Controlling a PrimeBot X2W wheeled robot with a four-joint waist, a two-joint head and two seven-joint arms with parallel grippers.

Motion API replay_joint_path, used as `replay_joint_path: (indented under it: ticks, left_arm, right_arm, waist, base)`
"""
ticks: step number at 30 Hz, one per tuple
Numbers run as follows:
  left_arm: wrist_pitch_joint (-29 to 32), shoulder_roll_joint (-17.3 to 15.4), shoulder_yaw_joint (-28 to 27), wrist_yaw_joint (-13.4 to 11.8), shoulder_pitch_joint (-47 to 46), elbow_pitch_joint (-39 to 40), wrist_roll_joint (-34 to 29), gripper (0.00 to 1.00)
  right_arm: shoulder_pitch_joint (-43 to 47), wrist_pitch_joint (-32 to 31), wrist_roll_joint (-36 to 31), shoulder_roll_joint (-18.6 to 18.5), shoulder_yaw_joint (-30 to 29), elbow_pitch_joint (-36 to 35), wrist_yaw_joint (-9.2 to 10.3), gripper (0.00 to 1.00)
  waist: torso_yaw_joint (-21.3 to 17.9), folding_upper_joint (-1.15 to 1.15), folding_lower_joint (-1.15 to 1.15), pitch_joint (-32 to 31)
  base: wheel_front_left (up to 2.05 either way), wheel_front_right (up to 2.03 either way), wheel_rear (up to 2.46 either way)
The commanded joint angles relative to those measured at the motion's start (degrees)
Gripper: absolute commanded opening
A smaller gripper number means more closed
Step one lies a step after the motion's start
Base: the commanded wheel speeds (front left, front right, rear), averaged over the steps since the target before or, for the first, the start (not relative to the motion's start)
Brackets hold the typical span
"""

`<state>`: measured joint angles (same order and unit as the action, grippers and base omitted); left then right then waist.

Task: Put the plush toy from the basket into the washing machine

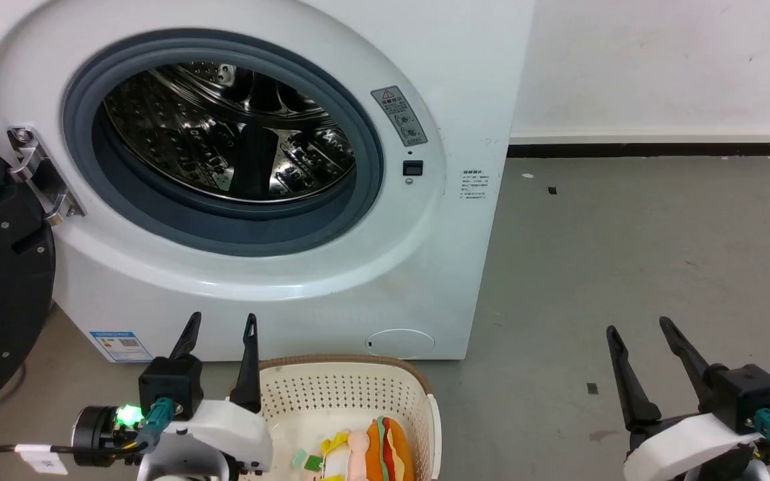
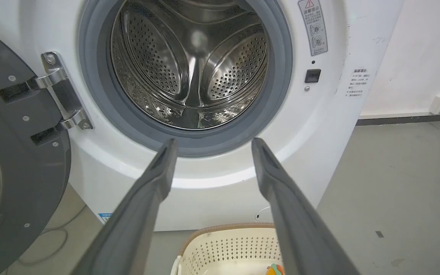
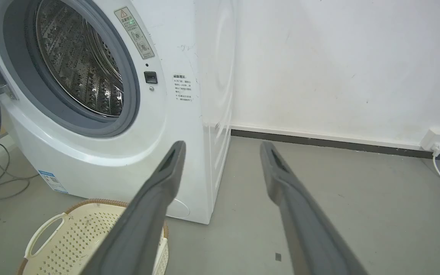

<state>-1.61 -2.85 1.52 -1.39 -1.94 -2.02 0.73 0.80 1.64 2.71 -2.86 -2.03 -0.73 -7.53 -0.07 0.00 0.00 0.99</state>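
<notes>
**Orange plush toy (image 1: 388,451) in the basket (image 1: 338,394)**

From the left gripper (image 1: 222,315), open wide and empty, it lies near at 4 o'clock, layers running 12 to 6. The right gripper (image 1: 637,325), also wide and empty, is well apart; the left arm seems better placed.

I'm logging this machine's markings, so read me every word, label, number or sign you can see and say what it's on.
Grey sticker beside the opening of the washing machine: a red warning triangle; its text is too small to read.
Printed notice near the front's right edge: Chinese characters, too blurred to quote.
Blue label, lower left of the front: unreadable.
</notes>
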Motion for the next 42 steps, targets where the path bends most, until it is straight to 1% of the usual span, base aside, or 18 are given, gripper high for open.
replay_joint_path:
  ticks: [1,11,17,23,30,42]
  left_arm:
    - [-0.6,-0.01,0.59,-0.18,-1.7,-1.11,0.44,1.0]
    - [-1.68,-0.02,2.25,0.64,-6.14,-7.49,1.57,1.0]
    - [-2.19,-0.02,4.28,1.53,-9.72,-13.42,2.7,1.0]
    - [-1.43,-0.02,6.51,2.36,-13.48,-18.96,4.1,1.0]
    - [-0.81,-0.1,8.65,2.29,-17.28,-24.83,4.79,1.0]
    - [2.06,-1.88,12.57,2.84,-23.37,-32.52,5.39,1.0]
  right_arm:
    - [-0.71,0.63,1.12,0.0,-0.57,-0.52,0.01,1.0]
    - [-2.21,1.7,2.93,0.0,-1.55,-1.24,0.01,1.0]
    - [-3.53,2.42,4.22,0.0,-2.03,-1.76,0.01,1.0]
    - [-5.4,3.13,5.44,0.0,-2.36,-2.49,0.01,1.0]
    - [-7.36,3.96,6.99,-0.01,-2.8,-3.3,0.02,1.0]
    - [-10.46,5.4,9.5,-0.01,-3.82,-5.46,0.02,1.0]
  waist:
    - [-0.06,0.0,0.0,0.47]
    - [-0.61,0.0,0.0,3.67]
    - [-1.09,0.0,0.0,6.42]
    - [-1.63,0.0,0.0,10.11]
    - [-2.59,0.0,0.0,14.46]
    - [-4.3,0.0,0.0,22.74]
  base:
    - [0.0,0.0,0.0]
    - [0.0,0.0,0.0]
    - [0.0,0.0,0.0]
    - [0.0,0.0,0.0]
    - [0.0,0.0,0.0]
    - [0.0,0.0,0.0]
